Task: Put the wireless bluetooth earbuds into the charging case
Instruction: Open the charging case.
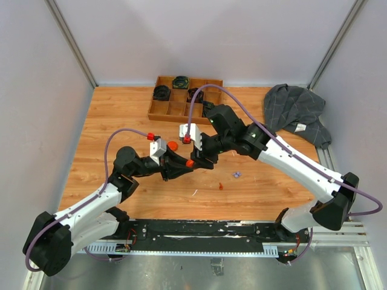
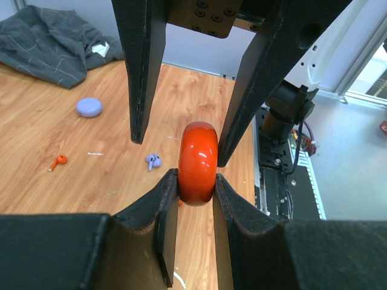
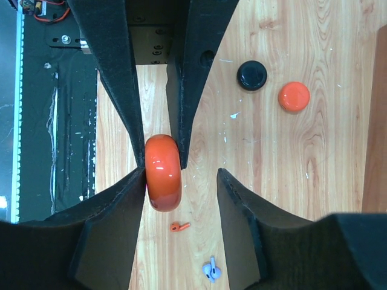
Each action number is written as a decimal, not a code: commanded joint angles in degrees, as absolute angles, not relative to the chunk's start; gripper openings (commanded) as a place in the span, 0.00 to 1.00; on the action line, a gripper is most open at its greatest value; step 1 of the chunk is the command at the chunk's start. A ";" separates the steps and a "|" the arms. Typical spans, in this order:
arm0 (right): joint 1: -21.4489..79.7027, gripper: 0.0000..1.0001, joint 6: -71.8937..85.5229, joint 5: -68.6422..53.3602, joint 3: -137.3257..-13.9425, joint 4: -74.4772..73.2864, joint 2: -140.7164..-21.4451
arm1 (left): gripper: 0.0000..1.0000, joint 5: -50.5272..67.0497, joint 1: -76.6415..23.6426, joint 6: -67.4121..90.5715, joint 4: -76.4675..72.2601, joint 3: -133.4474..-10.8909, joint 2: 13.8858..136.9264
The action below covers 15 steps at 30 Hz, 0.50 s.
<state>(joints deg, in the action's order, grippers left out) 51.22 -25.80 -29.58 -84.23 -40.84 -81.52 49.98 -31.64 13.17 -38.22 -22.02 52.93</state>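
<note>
At mid-table, clear of the wood: the left gripper (image 2: 196, 181) is clamped on the held case (image 2: 198, 163), an orange-red puck. The puck stands on edge, with a left finger (image 2: 166, 205) pressed on each flat face. Its rim faces the left wrist camera, and the disc's axis runs from finger to finger. No opening shows.

Just behind the left gripper in the top view, a loose orange case (image 1: 172, 145) lies flat on the table. The right wrist view shows a black case (image 3: 251, 75) near it, not touching.

The right gripper (image 3: 181, 175) meets the held case from the opposite side, jaws apart. One finger (image 3: 130, 199) touches a face of the puck and the other stands off with a clear gap.

The tray (image 1: 160, 110) is at the back edge, with dark bundles in some compartments.

Three earbuds lie on bare wood right of the grippers: an orange and a lavender one near each other but apart, and a second orange one farther back.
- Front orange earbud (image 3: 179, 227): on its side, long axis roughly across the right wrist view, thin end toward that view's right.
- Lavender earbud (image 3: 211, 270): long axis roughly up-down in that view, stem toward the top, so about square to the front orange one.

A lavender case (image 2: 89, 107) lies flat, between the earbuds and the cloth.

The grey cloth (image 1: 296, 112) is crumpled at the far right corner.
</note>
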 commanded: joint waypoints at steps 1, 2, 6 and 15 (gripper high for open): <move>51.43 0.51 -26.85 -24.28 -83.67 -38.10 -79.79 | 0.00 51.64 -32.52 11.75 -40.79 -20.78 51.77; 51.44 0.51 -26.77 -23.85 -83.68 -37.80 -79.52 | 0.00 51.72 -32.52 11.58 -40.80 -20.67 51.77; 51.09 0.52 -26.43 -22.59 -83.84 -37.29 -78.72 | 0.00 52.03 -32.82 10.55 -40.78 -20.06 51.47; 50.17 0.53 -24.35 -20.40 -84.42 -36.02 -77.93 | 0.00 51.72 -33.24 9.69 -40.84 -19.18 51.65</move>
<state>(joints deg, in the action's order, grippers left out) 51.31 -25.30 -25.34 -83.94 -39.92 -79.55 48.38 -31.92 10.50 -40.14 -20.29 52.21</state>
